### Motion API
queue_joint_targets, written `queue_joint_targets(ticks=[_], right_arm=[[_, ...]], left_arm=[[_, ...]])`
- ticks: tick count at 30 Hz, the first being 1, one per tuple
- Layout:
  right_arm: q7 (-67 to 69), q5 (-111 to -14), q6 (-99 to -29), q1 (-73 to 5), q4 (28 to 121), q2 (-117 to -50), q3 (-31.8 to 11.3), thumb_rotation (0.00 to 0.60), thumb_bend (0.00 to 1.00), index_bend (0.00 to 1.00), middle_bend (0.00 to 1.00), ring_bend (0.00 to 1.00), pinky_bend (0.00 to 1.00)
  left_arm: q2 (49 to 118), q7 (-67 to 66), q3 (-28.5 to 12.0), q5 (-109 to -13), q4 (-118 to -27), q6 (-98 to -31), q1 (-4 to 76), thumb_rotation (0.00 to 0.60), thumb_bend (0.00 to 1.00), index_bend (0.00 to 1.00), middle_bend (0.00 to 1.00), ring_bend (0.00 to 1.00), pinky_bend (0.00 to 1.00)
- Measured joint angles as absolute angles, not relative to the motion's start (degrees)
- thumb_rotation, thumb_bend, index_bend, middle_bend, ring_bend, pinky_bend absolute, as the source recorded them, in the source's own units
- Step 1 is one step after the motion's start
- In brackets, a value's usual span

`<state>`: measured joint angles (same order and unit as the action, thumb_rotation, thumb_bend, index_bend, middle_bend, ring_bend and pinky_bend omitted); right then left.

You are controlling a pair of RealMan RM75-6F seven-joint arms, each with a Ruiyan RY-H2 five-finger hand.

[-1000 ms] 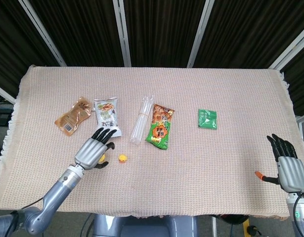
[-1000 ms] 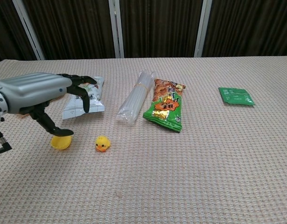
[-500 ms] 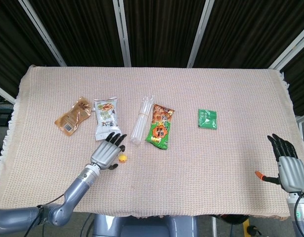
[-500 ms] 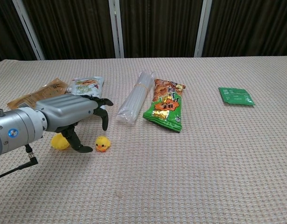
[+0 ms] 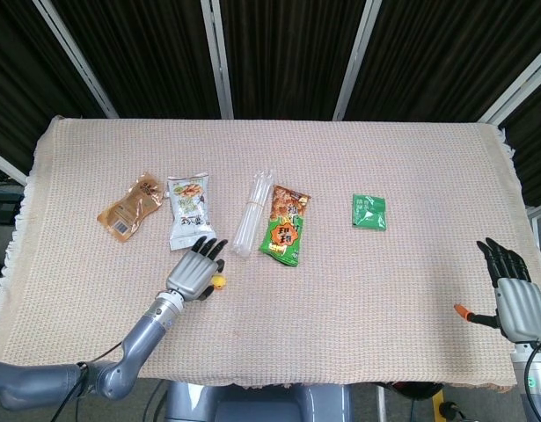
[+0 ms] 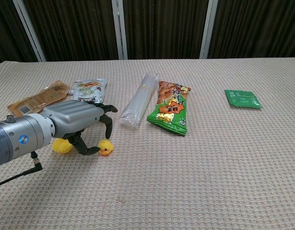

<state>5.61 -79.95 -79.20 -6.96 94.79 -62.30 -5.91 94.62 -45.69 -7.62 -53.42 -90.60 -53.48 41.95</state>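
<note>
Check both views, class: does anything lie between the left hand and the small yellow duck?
Nothing visible does. The left hand is right beside the duck, its fingers not yet closed around it. A second yellow toy sits behind the hand, out of the way.

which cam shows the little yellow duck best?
Chest view: the duck sits side-on at the left hand, its orange beak visible. In the head view the duck is only a tiny yellow speck beside that hand.

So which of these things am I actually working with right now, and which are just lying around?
Working with:
left hand, fingers curved down beside the small yellow duck
small yellow duck

Lying about:
second yellow toy, just behind the hand
brown pouch
white pouch
clear tube bundle
orange-green snack bag
green sachet
right hand, open at the table edge
</note>
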Motion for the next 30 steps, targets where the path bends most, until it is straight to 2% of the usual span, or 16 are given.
queue_joint_targets(ticks=[11, 19, 30], right_arm=[[5.8, -80.2, -79.7, -6.8, 94.6, -62.5, -6.0, 0.6, 0.02, 0.0, 0.0, 0.0, 0.0], [6.1, -80.4, -80.0, -6.8, 94.5, -62.6, -6.1, 0.6, 0.02, 0.0, 0.0, 0.0, 0.0], [6.3, -80.6, -80.2, -6.7, 94.3, -62.6, -6.1, 0.6, 0.02, 0.0, 0.0, 0.0, 0.0]], left_arm=[[95.7, -45.6, -6.3, -52.0, -89.9, -54.4, 43.0, 0.6, 0.38, 0.38, 0.0, 0.0, 0.01], [96.1, -45.1, -5.6, -51.4, -89.4, -55.0, 43.5, 0.6, 0.4, 0.56, 0.0, 0.0, 0.01], [94.2, -42.2, -6.0, -54.1, -92.6, -57.6, 43.1, 0.6, 0.4, 0.57, 0.0, 0.0, 0.0]])
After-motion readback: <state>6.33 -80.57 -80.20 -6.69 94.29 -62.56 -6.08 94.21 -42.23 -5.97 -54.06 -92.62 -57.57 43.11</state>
